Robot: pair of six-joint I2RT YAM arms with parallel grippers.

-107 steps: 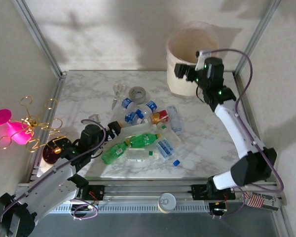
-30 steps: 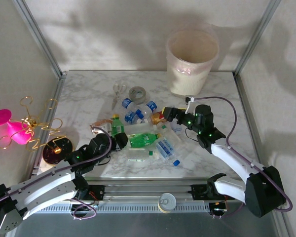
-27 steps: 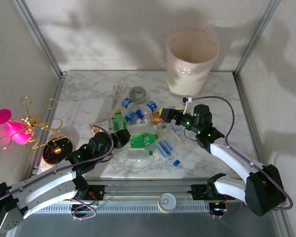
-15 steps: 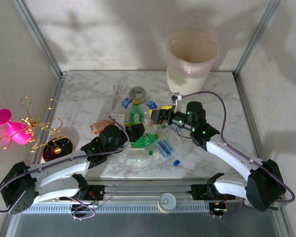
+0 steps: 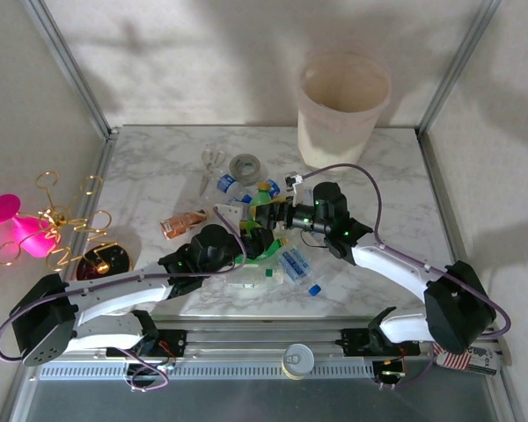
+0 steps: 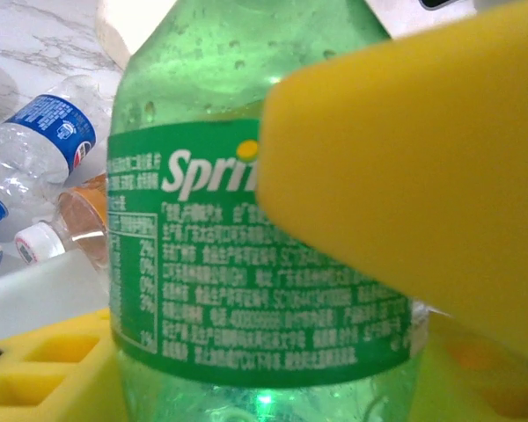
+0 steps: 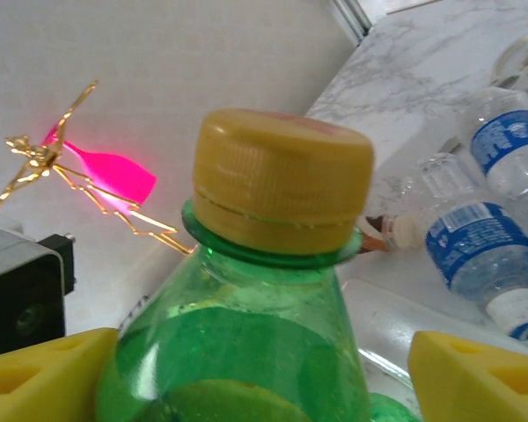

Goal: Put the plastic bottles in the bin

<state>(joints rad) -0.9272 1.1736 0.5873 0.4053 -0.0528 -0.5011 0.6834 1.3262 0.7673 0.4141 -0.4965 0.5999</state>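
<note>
I am keeping the lifted green bottle clamped in my left gripper while my right gripper, jaws apart, is narrowing round it, probably a handover towards the bin

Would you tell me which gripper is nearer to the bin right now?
Right. The right gripper sits near-left of the bin, open around the green bottle's neck; the left gripper, shut on that bottle's body, is further out on that same side.

Yellow-capped green bottle between the jaws, gripped by the left gripper.
</note>
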